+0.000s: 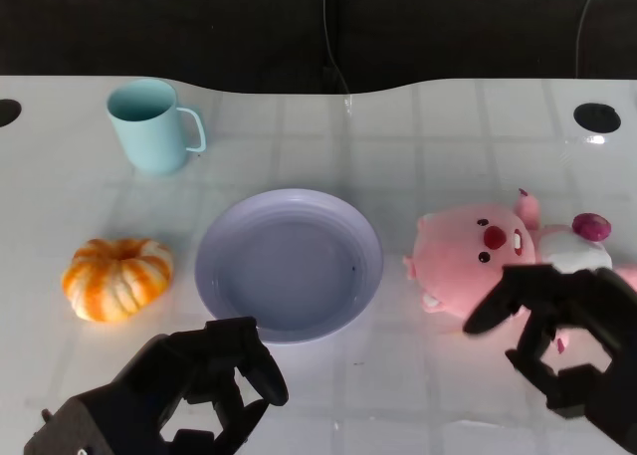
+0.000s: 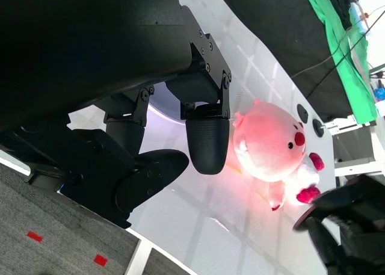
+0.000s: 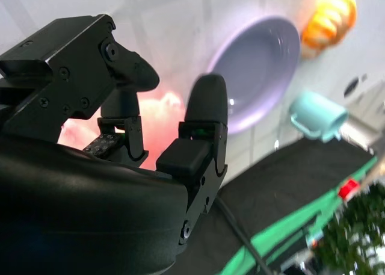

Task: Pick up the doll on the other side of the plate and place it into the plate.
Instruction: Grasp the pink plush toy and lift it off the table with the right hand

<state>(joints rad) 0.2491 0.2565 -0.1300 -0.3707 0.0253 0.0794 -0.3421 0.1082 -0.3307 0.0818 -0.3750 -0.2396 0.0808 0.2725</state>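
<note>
— Two robot hands are in the head view. The right robot hand (image 1: 557,341) hangs over the near edge of the pink doll (image 1: 478,261), its fingers (image 1: 498,306) apart and nothing between them.

— Is it touching the doll?

— I cannot tell. In the head view the fingertips overlap the doll's lower side, but contact is not plain. In the right wrist view the doll (image 3: 157,121) shows only as a pink glow behind the spread fingers (image 3: 204,103).

— And where does the doll lie?

— On the white table (image 1: 418,136), to the right of the lavender plate (image 1: 289,264), near its rim but apart from it. It lies on its back, face up, with a red nose; a dark pink piece sits at its far right end. The left wrist view shows the doll (image 2: 271,142) too, beyond that hand's own fingers.

— The left robot hand?

— The left robot hand (image 1: 214,380) is low at the near edge of the table, just short of the plate's near rim. Its fingers (image 2: 207,136) are curled loosely with gaps between them, and it holds nothing.

— Anything else on the table?

— An orange-and-white striped pumpkin (image 1: 117,278) to the left of the plate, and a light blue mug (image 1: 149,124) farther back on the left, upright, handle to the right. The plate has nothing in it.
</note>
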